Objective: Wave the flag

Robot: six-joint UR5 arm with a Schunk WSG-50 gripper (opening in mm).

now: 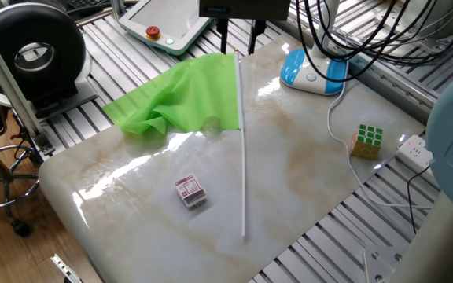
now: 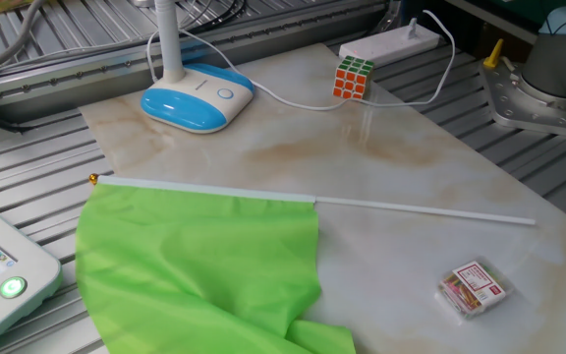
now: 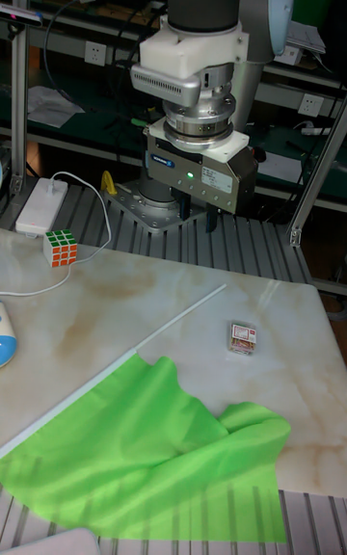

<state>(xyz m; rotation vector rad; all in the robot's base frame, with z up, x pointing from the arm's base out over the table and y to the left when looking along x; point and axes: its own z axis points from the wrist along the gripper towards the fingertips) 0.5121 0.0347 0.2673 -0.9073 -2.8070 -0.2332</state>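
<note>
Marble tabletop (image 2: 430,187): flag (image 1: 187,98) lying flat, ungrasped. Gripper (image 1: 238,35) hovering at frame top, fingers (image 1: 223,39) spread, holding nothing. Grasping, waving remaining.

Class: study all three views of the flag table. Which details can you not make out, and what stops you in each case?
- Flag cloth: bottom edge of the other fixed view cuts it off.
- Gripper: in one fixed view the top edge crops the body; only the fingers and the lower part of the body show.
- Small box: print too small to read in the tall fixed view.
- Lamp: head cropped by the top edge.
</note>
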